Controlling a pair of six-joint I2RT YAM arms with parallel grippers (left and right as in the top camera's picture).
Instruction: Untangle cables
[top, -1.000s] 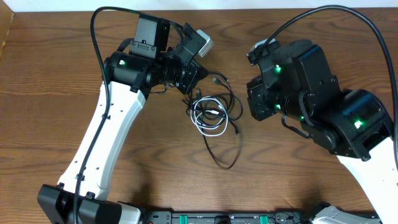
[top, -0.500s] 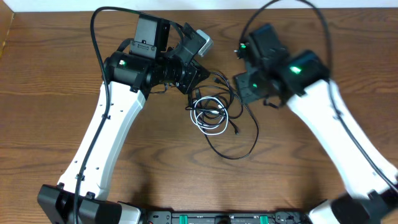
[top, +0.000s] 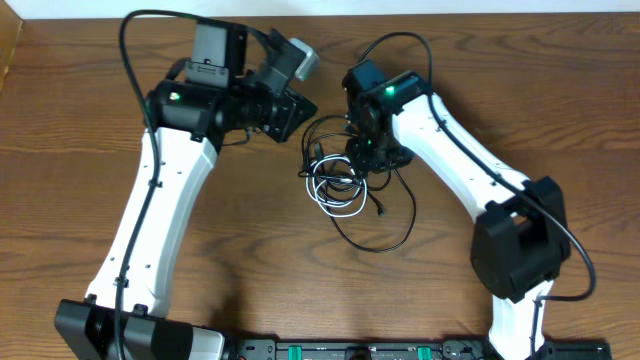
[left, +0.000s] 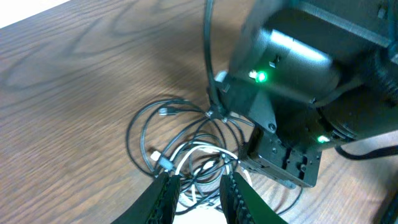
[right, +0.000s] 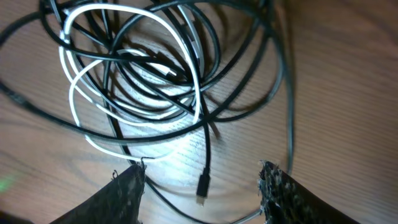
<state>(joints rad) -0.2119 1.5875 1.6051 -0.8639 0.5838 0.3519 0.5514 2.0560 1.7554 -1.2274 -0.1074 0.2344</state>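
Both my left gripper (left: 198, 177) and right gripper (right: 202, 167) hang with fingers apart, clasping nothing, the right one close above the tangled black and white cables (top: 340, 185) on the wooden table (top: 60, 150).

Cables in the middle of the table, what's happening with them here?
The cables, black ones and a white one, lie in a loose tangle on the wooden table, not yet separated. The right gripper hangs just above the pile with its fingers open, and a black plug end lies below the gap. The left gripper sits at the pile's upper left in the overhead view, fingers apart, nothing clearly held.
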